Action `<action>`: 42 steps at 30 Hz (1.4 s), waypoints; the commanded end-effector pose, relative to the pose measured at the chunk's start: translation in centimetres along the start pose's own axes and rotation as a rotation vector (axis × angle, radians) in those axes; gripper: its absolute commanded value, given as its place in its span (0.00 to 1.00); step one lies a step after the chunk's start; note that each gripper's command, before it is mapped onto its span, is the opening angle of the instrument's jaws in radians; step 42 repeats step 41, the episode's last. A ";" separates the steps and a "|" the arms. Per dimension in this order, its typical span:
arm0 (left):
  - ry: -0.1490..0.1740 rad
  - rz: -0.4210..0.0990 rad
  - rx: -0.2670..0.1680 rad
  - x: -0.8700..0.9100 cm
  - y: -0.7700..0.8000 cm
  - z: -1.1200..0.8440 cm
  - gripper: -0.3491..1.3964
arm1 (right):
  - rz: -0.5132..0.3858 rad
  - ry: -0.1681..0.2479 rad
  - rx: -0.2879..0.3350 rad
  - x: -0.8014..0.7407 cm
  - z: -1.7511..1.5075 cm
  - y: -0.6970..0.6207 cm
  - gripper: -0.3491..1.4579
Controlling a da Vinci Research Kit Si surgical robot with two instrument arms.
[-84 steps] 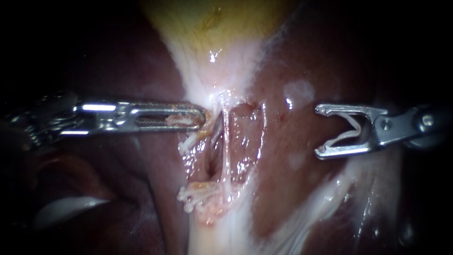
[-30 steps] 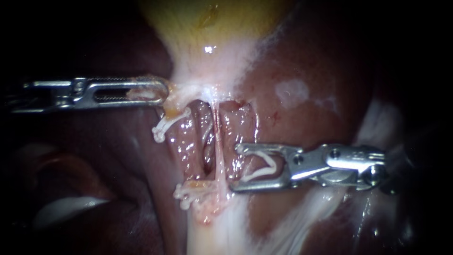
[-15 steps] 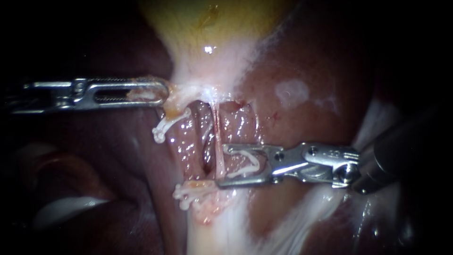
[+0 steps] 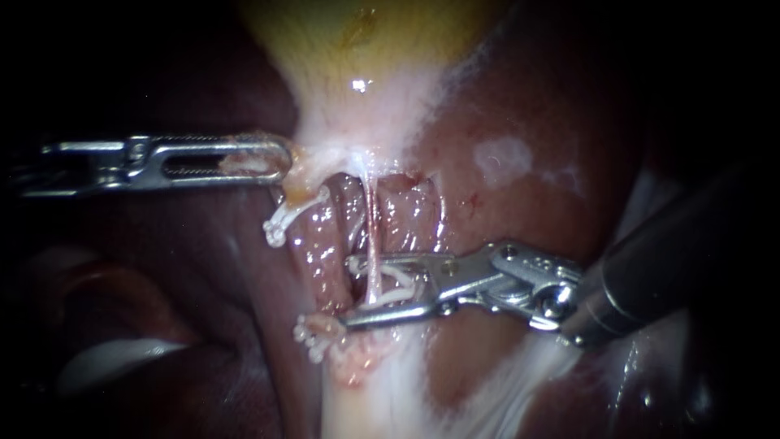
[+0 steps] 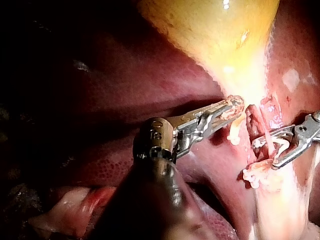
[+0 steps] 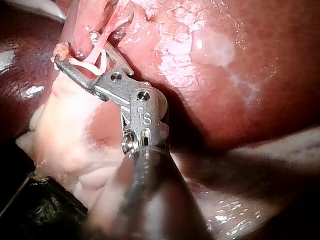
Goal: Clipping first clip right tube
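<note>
Illumination concentrated at frame centre, wet glints on liver [image 4: 520, 211], periphery black at left and upper right

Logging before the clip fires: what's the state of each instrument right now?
Left instrument: shut on whitish tissue.
Right instrument: holds open white clip astride thin pale tube.

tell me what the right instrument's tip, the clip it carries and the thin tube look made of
The right instrument looks like polished metal, probably steel: it is silvery with sharp glints. The clip is white and matt, which suggests plastic, though that is uncertain. The tube is soft wet tissue, pale pink, half see-through and glistening.
</note>
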 end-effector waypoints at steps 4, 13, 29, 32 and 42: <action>0.000 0.000 0.000 0.00 0.00 0.00 0.00 | 0.032 0.030 0.044 0.01 0.00 -0.03 0.43; 0.000 0.000 -0.001 0.00 0.00 0.01 0.00 | 0.100 0.072 0.099 0.06 0.02 -0.11 0.39; -0.001 0.001 -0.001 0.01 0.01 0.03 0.00 | 0.177 0.026 0.058 0.03 -0.09 -0.10 0.00; -0.001 0.001 -0.001 0.01 0.01 0.03 0.00 | 0.177 0.025 0.058 0.02 -0.10 -0.10 0.00; -0.001 0.001 -0.001 0.01 0.01 0.03 0.00 | 0.177 0.025 0.058 0.02 -0.10 -0.10 0.00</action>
